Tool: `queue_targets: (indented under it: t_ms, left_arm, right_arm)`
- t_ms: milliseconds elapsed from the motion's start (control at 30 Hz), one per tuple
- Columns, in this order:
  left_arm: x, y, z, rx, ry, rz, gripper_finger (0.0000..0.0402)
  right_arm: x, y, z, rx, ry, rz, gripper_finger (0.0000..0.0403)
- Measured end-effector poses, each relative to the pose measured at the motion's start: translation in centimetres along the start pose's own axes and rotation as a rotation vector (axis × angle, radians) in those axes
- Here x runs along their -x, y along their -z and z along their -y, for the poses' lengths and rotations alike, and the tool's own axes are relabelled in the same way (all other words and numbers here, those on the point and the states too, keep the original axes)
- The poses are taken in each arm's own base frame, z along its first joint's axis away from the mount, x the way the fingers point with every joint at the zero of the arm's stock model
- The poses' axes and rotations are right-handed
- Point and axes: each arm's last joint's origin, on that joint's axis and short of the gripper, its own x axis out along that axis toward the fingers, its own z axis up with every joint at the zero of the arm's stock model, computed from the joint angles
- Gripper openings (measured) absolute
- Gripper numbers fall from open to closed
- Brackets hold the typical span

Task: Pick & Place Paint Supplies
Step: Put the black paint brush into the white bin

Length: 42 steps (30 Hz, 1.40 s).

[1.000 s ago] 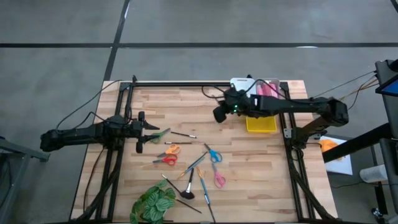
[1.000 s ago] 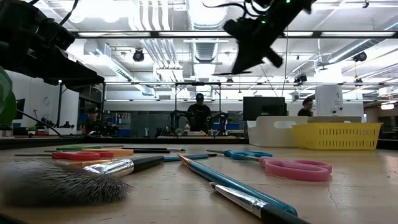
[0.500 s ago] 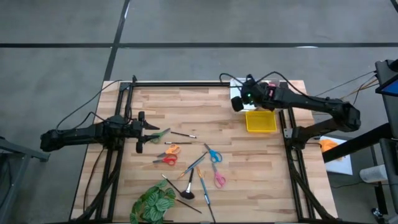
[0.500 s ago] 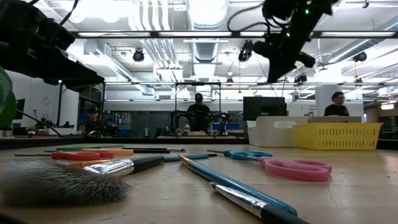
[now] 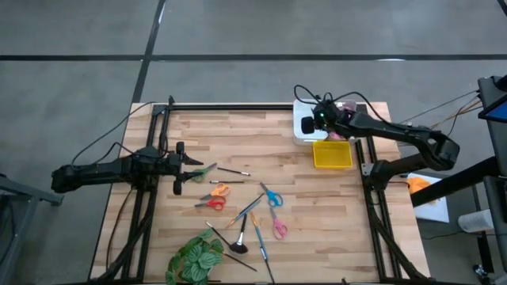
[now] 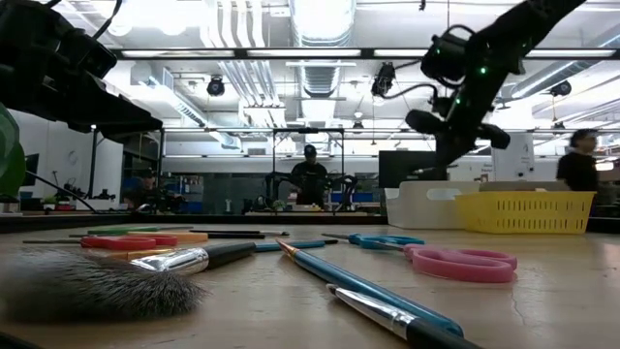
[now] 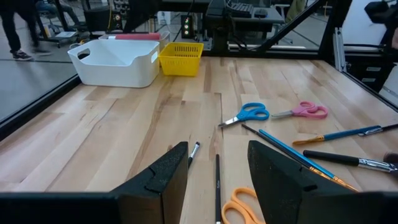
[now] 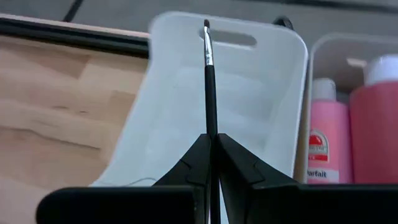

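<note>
- Over the last second your right gripper [image 5: 310,125] has been travelling from above the middle of the table, beside the yellow basket [image 5: 333,154], back to the far right corner, and it is now hanging over the white bin [image 5: 301,108].
- Its fingers are pinching together on a thin dark-handled brush [image 8: 209,81], which is sticking straight out ahead of the fingertips with its small tip over the bin's open inside.
- You are in the placing step, as I read it: the brush is being carried to the bin and is not yet let go.
- The next move is asking you to lower a little, keep the brush inside the bin's walls, then part the fingers.
- Next to the bin, a second white tub [image 8: 348,53] is holding pink tubes [image 8: 325,134] with white caps.
- Your left gripper [image 5: 179,168] is waiting with its fingers apart at the left side of the table, just above the green-handled scissors [image 5: 203,169].
- Lying loose mid-table are the orange scissors [image 5: 219,190], red scissors [image 5: 212,203], blue scissors [image 5: 272,196], pink scissors [image 5: 278,228] and several more brushes [image 5: 258,236].
</note>
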Motion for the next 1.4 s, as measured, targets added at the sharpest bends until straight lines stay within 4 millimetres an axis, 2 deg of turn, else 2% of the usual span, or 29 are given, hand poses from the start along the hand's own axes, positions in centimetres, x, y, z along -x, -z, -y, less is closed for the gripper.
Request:
queue_targets:
  t_ms: [367, 533, 667, 967, 1267, 1400]
  left_arm:
    - [0.0, 0.0, 0.0, 0.0, 0.0, 0.0, 0.0169]
    - [0.0, 0.0, 0.0, 0.0, 0.0, 0.0, 0.0169]
    - [0.0, 0.0, 0.0, 0.0, 0.001, 0.001, 0.0169]
    - [0.0, 0.0, 0.0, 0.0, 0.001, 0.0, 0.0169]
    - [0.0, 0.0, 0.0, 0.0, 0.0, 0.0, 0.0169]
    - [0.0, 0.0, 0.0, 0.0, 0.001, 0.001, 0.0169]
  right_arm:
    - [-3.6, 1.6, -0.3, -0.053, 0.07, -0.105, 0.0016]
    - [-4.6, 2.0, -0.5, -0.074, 0.072, -0.142, 0.0016]
    - [-4.7, 2.0, -0.5, -0.086, 0.073, -0.142, 0.0021]
    - [-4.8, 1.7, -0.1, -0.104, 0.077, -0.139, 0.0082]
    - [-4.7, 1.7, -0.1, -0.104, 0.063, -0.146, 0.0086]
    - [-4.1, 0.9, -0.6, -0.068, -0.026, -0.106, 0.0086]
